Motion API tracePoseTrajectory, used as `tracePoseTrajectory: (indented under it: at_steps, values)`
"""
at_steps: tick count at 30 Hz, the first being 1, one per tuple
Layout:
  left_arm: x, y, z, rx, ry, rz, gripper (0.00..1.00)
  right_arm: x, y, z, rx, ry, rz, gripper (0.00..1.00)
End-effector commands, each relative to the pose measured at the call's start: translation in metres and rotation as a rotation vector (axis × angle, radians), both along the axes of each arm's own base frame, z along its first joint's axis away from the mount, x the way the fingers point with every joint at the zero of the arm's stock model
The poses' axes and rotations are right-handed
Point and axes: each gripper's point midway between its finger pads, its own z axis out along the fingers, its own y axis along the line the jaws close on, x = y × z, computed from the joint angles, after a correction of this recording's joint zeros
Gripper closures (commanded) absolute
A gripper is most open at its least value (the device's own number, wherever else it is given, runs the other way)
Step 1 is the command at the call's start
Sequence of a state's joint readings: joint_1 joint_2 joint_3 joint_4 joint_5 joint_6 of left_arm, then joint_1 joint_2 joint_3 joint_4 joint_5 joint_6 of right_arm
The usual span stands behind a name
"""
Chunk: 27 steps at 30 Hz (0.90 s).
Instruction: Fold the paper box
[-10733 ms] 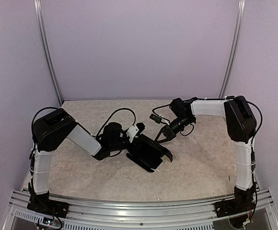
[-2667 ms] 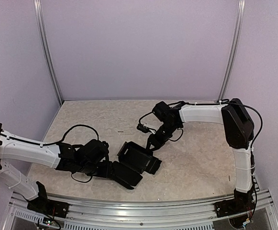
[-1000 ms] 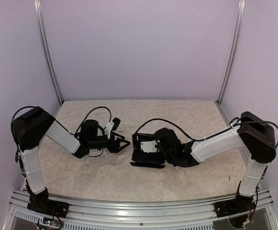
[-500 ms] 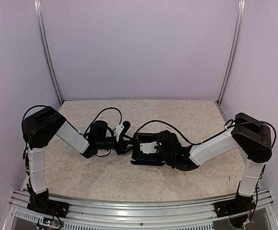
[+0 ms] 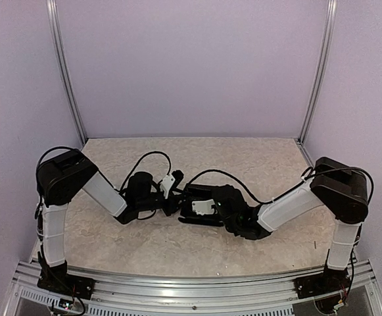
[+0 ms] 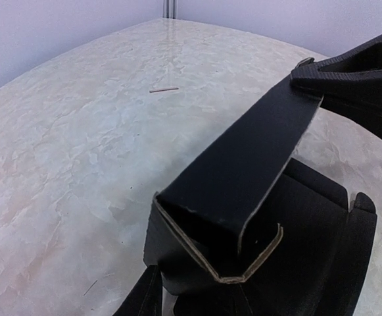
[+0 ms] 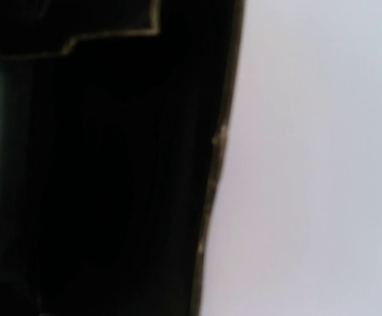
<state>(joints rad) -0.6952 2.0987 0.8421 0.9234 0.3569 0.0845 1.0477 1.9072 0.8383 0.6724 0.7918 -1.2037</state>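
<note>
Black paper box (image 6: 243, 158), raised flap between right end effector's (image 5: 176, 197) jaws

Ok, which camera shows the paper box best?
Left wrist: the paper box is close up, its raised flap and raw cardboard edges sharp. Top external shows it small and partly covered; right wrist shows only a dark blur.

Paper box (image 5: 191, 195): mid-table (image 5: 112, 240), btwn both arms; L gripper (image 5: 175, 199) at its left end, R gripper (image 5: 206, 205) on its right part; one flap (image 6: 243, 164) raised off table
</note>
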Motion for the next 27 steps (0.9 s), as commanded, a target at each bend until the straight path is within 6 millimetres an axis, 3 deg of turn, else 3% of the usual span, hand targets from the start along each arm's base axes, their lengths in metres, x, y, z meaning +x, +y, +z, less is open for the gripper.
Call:
tracePoseTrajectory:
  at_steps: [1,4,14,21,27]
  values:
    - [0.016,-0.001,0.01,-0.007,-0.118,0.079,0.65,-0.013,0.004,-0.02,-0.051,0.029,0.045,1.0]
    - [0.013,0.0,0.013,-0.006,-0.18,0.103,0.58,-0.014,0.004,-0.023,-0.06,0.034,0.042,1.0]
    - [-0.005,0.004,0.007,0.02,-0.195,0.075,0.55,-0.004,0.002,-0.015,-0.08,-0.019,0.025,1.0]
    - [-0.011,0.009,-0.005,0.058,-0.173,0.07,0.55,-0.005,-0.006,-0.027,-0.17,-0.046,0.031,1.0]
    - [-0.016,0.008,0.003,0.032,-0.18,0.05,0.55,-0.004,-0.009,-0.026,-0.196,-0.118,0.026,1.0]
